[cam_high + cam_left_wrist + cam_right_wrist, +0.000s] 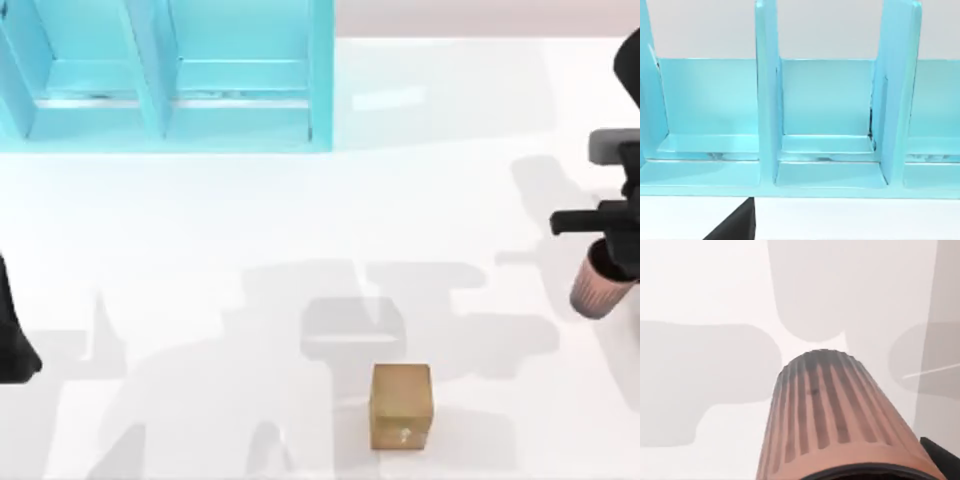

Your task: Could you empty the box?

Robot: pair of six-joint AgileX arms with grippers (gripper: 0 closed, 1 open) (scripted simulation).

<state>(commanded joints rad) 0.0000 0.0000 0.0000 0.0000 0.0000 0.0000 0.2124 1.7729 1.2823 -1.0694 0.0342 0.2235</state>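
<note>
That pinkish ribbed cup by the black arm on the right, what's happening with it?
The right gripper has the ribbed cup in its grasp at the table's right edge, away from the blue shelf unit at the back left. A small brown box sits alone near the front of the white table. The left arm is parked at the left edge.

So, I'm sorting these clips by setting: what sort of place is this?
Probably a bare real tabletop workspace, not a simulated one. A plain white table carries a light blue divided rack at its far edge and a small brown box near the front, while the right gripper is at a ribbed cup.
</note>
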